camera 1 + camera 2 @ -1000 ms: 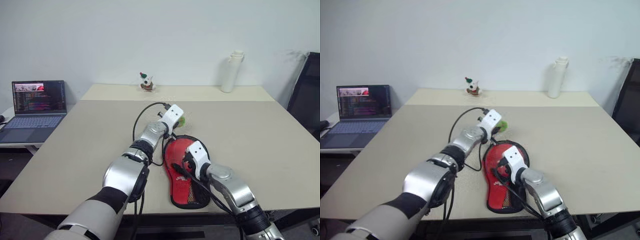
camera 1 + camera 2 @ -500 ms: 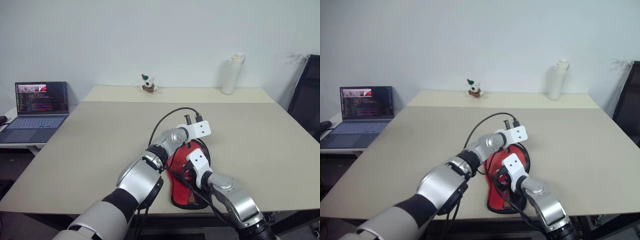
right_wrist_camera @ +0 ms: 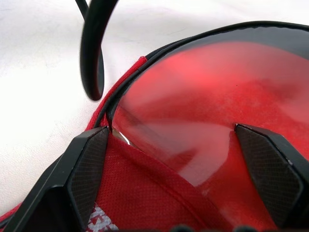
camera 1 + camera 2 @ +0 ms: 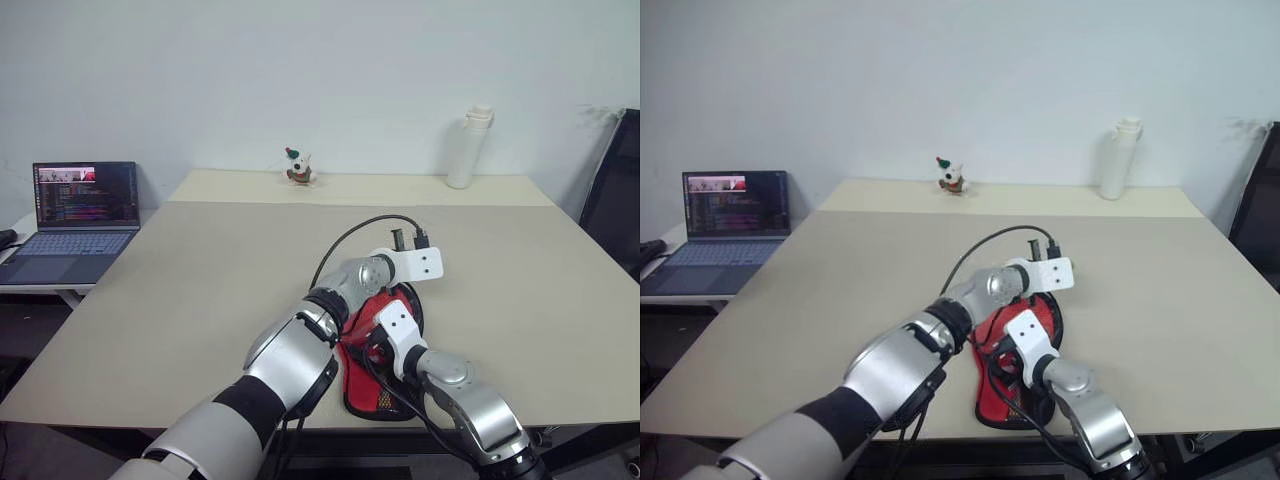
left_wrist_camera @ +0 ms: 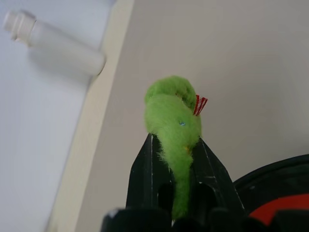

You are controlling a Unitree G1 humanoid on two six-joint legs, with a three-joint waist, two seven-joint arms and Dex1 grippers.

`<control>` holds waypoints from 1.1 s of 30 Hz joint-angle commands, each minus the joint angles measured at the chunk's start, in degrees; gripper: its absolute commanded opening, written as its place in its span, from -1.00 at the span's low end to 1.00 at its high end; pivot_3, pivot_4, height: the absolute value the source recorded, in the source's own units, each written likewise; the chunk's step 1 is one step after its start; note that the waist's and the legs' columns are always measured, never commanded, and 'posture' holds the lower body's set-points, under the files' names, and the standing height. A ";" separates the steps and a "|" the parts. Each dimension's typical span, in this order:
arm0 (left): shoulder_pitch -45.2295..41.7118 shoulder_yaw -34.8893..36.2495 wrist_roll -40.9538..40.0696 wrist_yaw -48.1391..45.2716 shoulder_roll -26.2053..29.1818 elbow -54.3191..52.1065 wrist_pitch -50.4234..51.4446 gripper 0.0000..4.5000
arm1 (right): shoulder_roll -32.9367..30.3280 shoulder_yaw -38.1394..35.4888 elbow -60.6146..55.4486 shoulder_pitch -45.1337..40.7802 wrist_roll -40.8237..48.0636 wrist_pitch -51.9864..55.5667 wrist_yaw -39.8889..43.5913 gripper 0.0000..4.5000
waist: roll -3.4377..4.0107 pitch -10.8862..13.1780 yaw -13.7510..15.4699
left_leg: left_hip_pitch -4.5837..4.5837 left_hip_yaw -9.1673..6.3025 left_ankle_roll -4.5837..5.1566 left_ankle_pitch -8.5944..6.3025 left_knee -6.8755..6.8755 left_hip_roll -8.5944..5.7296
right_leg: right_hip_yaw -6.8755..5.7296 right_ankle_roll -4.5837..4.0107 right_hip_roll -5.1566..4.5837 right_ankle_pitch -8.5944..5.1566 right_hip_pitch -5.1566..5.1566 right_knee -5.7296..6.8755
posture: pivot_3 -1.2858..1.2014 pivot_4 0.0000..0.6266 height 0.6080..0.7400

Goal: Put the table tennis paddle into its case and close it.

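- Now your left arm reaches across the table [image 4: 200, 260], its left gripper [image 5: 174, 159] clamped on the green charm [image 5: 171, 116] above the case [image 4: 405, 300].
- Your right gripper [image 3: 174, 159] hangs low with fingers [image 3: 87, 159] spread wide over the table tennis paddle [image 3: 212, 111].
- That paddle lies inside the open case near the table's front edge.

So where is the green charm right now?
Pinched in the left hand, the green charm sits above the table, just past the case's rim.
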 commanded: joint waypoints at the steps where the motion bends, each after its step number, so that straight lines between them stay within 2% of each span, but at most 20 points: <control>1: -1.16 0.85 -1.91 -3.06 -2.40 -3.09 -4.22 -0.60 | -0.20 4.57 9.64 4.02 -0.32 7.39 1.35 1.00 | 0.03 -0.04 -0.01 | 0.00 -0.01 0.00 0.00 0.00 0.00 | 0.01 0.00 0.00 0.00 0.00 0.00 | 0.03 -0.52 1.00; 11: -1.83 2.34 -3.19 0.42 0.98 -3.36 -3.61 0.84 | 0.12 2.90 11.24 0.59 0.39 7.07 2.34 1.00 | 0.34 -0.65 -0.85 | 0.23 0.02 0.01 0.00 0.00 0.03 | 0.09 0.04 0.10 0.02 0.08 0.09 | 0.03 -0.52 1.00; 15: -2.93 7.71 -8.17 1.06 4.26 -4.29 -3.98 0.84 | -0.98 0.23 7.37 -0.60 2.55 9.28 4.07 1.00 | 0.34 -0.64 -0.93 | 0.28 0.04 0.01 0.00 0.00 0.05 | 0.12 0.05 0.10 0.03 0.10 0.12 | 0.03 -0.52 1.00; 19: -1.93 13.13 -14.13 -4.11 7.10 -5.43 -4.03 0.84 | -2.20 -4.10 -0.58 -0.90 7.16 13.20 6.02 1.00 | 0.34 -0.63 -0.70 | 0.10 -0.01 0.01 0.00 -0.01 0.08 | 0.08 0.05 0.09 0.03 0.03 0.04 | 0.03 -0.52 1.00; 22: 0.66 16.47 -18.54 -11.59 9.10 -6.63 -3.60 0.84 | -3.49 -8.46 -8.51 -1.02 12.64 18.14 8.23 1.00 | 0.35 -0.61 -0.47 | -0.13 -0.05 -0.02 -0.02 -0.01 0.06 | 0.03 0.05 0.03 0.03 -0.06 -0.07 | 0.03 -0.52 1.00; 26: 6.05 22.50 -28.10 -27.59 10.35 -9.87 3.33 0.84 | -4.76 -16.89 -16.28 -2.34 20.70 24.57 9.93 1.00 | 0.43 -0.31 -0.50 | -0.36 -0.01 -0.03 -0.02 0.04 0.01 | 0.07 0.05 -0.04 0.04 -0.29 -0.05 | 0.03 -0.52 1.00; 29: 12.54 21.12 -30.02 -38.89 12.64 -15.20 5.27 0.84 | -7.76 -23.31 -18.67 -4.01 25.54 28.60 11.20 1.00 | 0.57 0.04 -0.59 | -0.37 -0.03 -0.02 -0.02 0.04 0.02 | 0.06 0.04 -0.02 0.04 -0.31 -0.01 | 0.03 -0.52 1.00; 33: 19.52 20.05 -32.55 -47.03 15.35 -24.34 12.08 0.84 | -13.00 -29.25 -17.27 -6.40 29.32 29.63 12.54 1.00 | 0.52 0.37 -0.62 | -0.40 -0.04 -0.02 -0.02 0.03 0.06 | 0.07 0.02 0.03 0.04 -0.38 0.01 | 0.03 -0.52 1.00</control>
